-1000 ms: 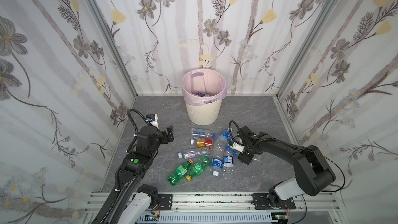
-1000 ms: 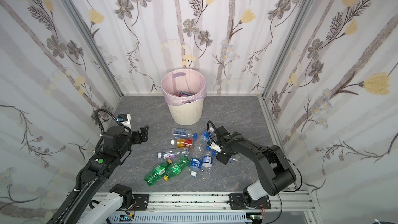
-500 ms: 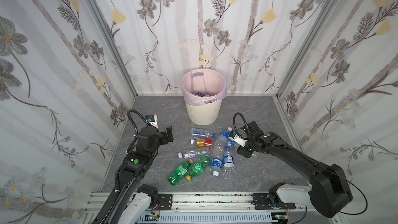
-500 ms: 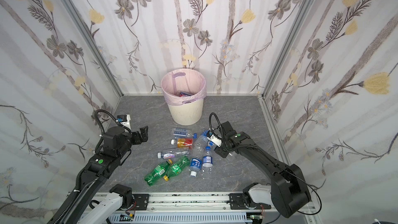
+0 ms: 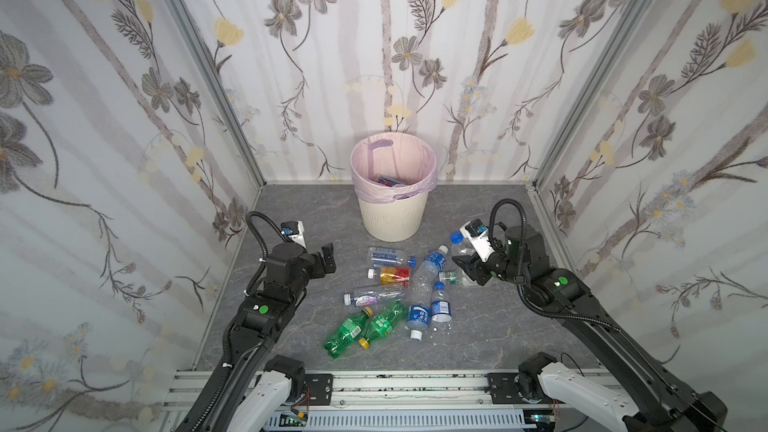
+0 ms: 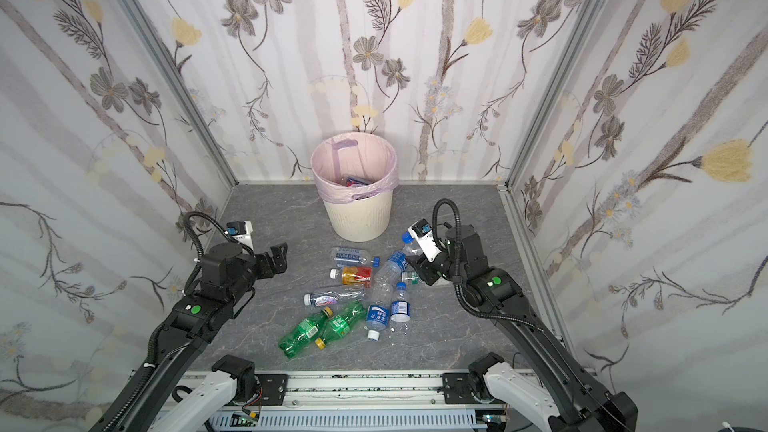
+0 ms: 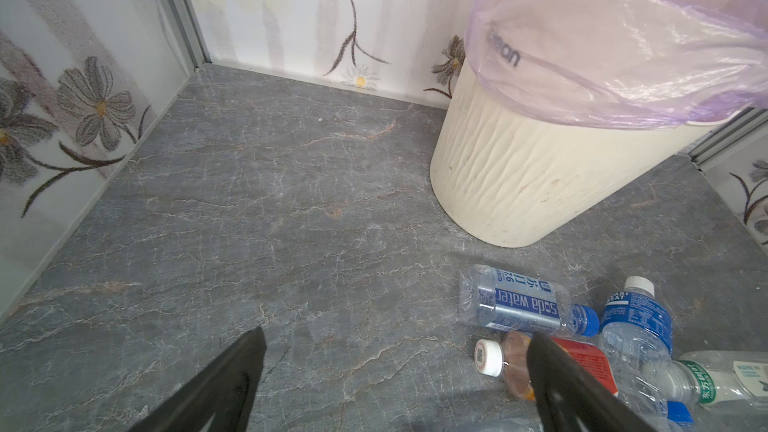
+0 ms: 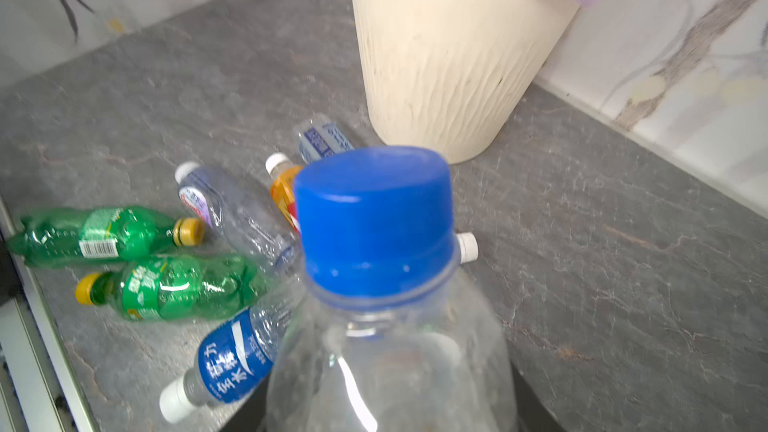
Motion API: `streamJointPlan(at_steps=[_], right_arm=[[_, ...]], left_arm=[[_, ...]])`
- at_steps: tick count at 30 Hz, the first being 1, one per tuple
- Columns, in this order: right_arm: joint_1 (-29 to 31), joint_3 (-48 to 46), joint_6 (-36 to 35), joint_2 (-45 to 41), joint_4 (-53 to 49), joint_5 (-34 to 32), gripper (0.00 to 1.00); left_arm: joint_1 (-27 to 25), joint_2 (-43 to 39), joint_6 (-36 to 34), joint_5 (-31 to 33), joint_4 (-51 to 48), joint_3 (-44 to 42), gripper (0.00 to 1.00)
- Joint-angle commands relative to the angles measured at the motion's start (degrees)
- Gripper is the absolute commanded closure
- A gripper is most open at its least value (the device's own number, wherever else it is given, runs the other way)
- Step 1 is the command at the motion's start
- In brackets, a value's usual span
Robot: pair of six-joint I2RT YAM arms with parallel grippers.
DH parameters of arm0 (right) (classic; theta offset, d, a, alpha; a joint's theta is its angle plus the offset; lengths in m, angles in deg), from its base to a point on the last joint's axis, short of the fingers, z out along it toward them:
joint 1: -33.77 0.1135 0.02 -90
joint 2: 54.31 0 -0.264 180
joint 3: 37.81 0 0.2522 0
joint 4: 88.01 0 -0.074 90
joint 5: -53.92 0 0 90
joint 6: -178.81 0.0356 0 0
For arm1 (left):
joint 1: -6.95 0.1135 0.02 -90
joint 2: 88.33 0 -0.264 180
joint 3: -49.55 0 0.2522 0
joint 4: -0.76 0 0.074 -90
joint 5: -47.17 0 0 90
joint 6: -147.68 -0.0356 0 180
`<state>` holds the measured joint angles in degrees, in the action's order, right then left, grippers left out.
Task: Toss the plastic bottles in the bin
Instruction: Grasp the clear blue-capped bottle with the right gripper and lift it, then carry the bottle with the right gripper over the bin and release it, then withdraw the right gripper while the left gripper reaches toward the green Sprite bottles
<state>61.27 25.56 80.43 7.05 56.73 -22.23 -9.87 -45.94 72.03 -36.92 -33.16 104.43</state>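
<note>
The grey worktop (image 5: 291, 209) carries the bin (image 5: 392, 218) upright at its far middle, mouth open to take throws. On the near side of it the loose bottles (image 5: 390, 292) lie on their sides in a heap, within reach of both arms. The left fingers (image 7: 232, 380) stand wide apart and empty, left of the heap, probably ready for a grab. The right fingers (image 5: 463, 264) are clamped on a clear blue-capped bottle (image 8: 390, 347), held just right of the heap with its cap towards the bin.
</note>
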Motion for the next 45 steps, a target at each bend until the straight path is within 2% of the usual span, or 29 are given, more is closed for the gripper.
streamJointPlan(at_steps=[1,7,11,14,17,18,20,22,23,25,29,38,41,45], right_arm=[[-0.1,-2.2,8.6,-4.3,13.8,2.4,0.65],[0.0,-4.0,14.4,-8.8,23.4,0.4,0.62],[0.0,-0.9,16.4,-5.6,28.4,0.6,0.63],[0.1,8.1,16.5,3.8,29.6,0.7,0.63],[0.2,20.7,20.7,17.8,34.6,-0.2,0.65],[0.2,27.2,21.6,23.9,34.6,1.5,0.63],[0.7,42.1,21.8,36.4,30.0,3.4,0.43],[0.8,55.1,22.6,46.7,25.2,4.4,0.36],[0.5,58.1,23.9,49.5,24.7,5.4,0.35],[-0.2,60.7,25.5,52.2,24.2,8.5,0.22],[-0.2,50.0,24.1,45.8,30.3,6.6,0.14],[-1.3,29.2,19.0,28.9,31.1,1.1,0.12],[-1.4,20.8,17.2,22.2,33.0,-1.4,0.02],[-1.6,10.6,17.7,15.5,37.3,-0.5,0.00]], left_arm=[[0.1,-0.3,1.3,-1.2,0.5,-0.1,0.00],[0.1,0.0,2.2,-2.0,0.5,-0.5,0.00],[0.0,0.5,3.3,-2.9,0.5,-0.3,0.00],[0.1,1.2,3.8,-4.4,0.5,0.4,0.00],[0.0,2.2,3.5,-5.6,0.5,0.9,0.00],[0.1,2.5,3.7,-5.9,0.6,1.0,0.00],[0.0,3.6,3.8,-6.8,0.6,1.3,0.00],[-0.2,4.4,3.7,-7.9,0.5,1.7,0.00],[-0.4,4.6,3.7,-7.9,0.5,1.8,0.00],[-0.3,4.5,3.5,-7.9,0.4,2.0,0.00],[-0.4,4.2,4.3,-8.7,0.4,2.1,0.00],[-0.4,6.8,3.8,-12.0,0.5,1.9,0.00],[-0.5,8.2,2.2,-14.8,0.5,2.0,0.00],[-1.1,11.4,-0.6,-20.5,0.5,2.5,0.00]])
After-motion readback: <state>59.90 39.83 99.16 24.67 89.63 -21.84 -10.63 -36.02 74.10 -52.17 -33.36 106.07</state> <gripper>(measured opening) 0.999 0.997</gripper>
